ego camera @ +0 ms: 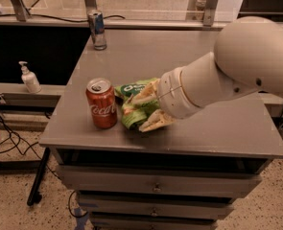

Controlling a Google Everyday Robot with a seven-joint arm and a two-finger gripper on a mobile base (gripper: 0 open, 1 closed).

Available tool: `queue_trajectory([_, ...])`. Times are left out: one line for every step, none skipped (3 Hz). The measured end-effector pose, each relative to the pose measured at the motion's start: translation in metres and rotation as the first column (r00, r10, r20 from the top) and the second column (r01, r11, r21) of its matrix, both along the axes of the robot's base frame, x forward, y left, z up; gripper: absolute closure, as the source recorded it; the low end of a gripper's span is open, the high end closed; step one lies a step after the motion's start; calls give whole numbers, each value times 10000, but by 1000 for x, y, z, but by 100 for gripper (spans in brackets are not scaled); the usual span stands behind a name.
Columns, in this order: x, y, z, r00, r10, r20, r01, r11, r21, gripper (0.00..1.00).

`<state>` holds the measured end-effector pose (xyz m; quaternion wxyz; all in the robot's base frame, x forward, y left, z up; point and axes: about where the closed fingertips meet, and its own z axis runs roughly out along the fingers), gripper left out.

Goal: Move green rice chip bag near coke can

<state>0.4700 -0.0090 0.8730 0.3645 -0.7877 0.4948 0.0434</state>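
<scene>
- My gripper (145, 108) is releasing the green rice chip bag (130, 118) between its fingers on the table (203, 56)
- The bag lies just beside the coke can (101, 104), at its 3 o'clock

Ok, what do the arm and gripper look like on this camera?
The arm is smooth off-white: a big rounded joint housing, then a cylindrical wrist with a thin seam ring. No cables or markings show. The gripper, at the bag beside the can, is tan-beige.
</scene>
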Motion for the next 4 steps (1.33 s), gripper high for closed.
queue_trajectory([0,1,0,10000,9,-26,-9,10000,-66,0])
queue_trajectory([1,-1,2,10000,-75,46,76,9999,-88,0])
queue_trajectory([14,-21,24,9950,-730,688,739,9972,-99,0])
queue_trajectory([37,-55,63,9715,-1688,1664,1748,9844,-219,0])
